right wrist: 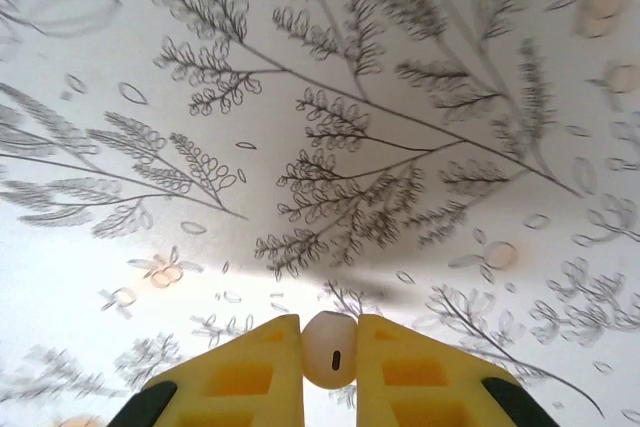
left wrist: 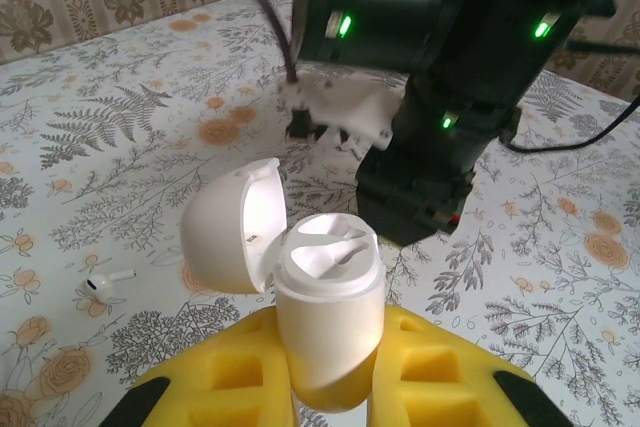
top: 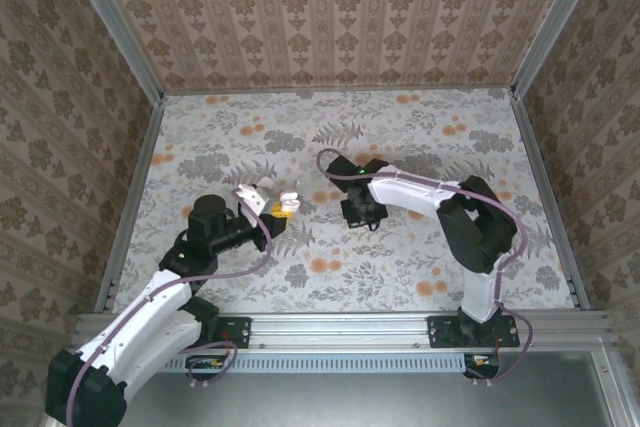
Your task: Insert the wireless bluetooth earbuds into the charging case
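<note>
Earbud (right wrist: 329, 349), seemingly, in right hand (right wrist: 328, 332)

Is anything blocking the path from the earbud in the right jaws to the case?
Nothing visible does: the case has its lid swung open, and only table lies between it and the earbud.

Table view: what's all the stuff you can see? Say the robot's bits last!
charging case: one, white, lid open, held by the left claw
loose earbud: one, white, lying on the table, apart from the case
held earbud: one, white, pinched in the right claw
table: one, pale with grey leaves and orange flowers, under everything
walls: three, brown patterned, around the table
left claw: one, yellow fingers, shut on the case
right claw: one, yellow fingers, close above the table
</note>
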You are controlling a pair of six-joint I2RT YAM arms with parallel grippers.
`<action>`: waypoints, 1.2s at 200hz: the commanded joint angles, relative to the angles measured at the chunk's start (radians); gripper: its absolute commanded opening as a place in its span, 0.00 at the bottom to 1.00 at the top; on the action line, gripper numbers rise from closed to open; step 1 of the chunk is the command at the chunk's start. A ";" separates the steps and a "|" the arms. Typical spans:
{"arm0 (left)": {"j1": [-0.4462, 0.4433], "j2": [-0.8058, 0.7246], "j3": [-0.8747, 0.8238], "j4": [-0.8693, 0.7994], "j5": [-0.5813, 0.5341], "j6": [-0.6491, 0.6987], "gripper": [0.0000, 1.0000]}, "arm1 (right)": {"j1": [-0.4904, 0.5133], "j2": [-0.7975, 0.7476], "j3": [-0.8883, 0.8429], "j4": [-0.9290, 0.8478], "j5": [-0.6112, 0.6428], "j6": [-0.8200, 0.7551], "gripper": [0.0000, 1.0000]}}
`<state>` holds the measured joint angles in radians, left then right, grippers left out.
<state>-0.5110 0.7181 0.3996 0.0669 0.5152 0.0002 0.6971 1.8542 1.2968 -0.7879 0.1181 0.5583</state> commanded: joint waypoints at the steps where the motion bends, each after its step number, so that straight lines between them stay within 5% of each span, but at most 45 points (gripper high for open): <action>1: -0.011 0.003 0.026 0.077 0.011 -0.021 0.00 | -0.025 -0.144 -0.031 0.042 -0.055 0.058 0.14; 64: -0.034 0.102 0.030 0.268 0.013 -0.054 0.00 | -0.053 -0.417 -0.070 0.182 -0.231 0.169 0.12; 111: -0.072 0.198 0.080 0.362 -0.007 -0.048 0.00 | -0.046 -0.566 -0.175 0.495 -0.357 0.383 0.11; 240: -0.158 0.307 0.114 0.570 -0.210 -0.080 0.00 | 0.029 -0.577 -0.178 0.796 -0.317 0.593 0.12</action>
<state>-0.6590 1.0260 0.4919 0.5602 0.3458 -0.0570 0.7174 1.2911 1.1240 -0.0578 -0.2173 1.1046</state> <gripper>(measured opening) 0.164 0.117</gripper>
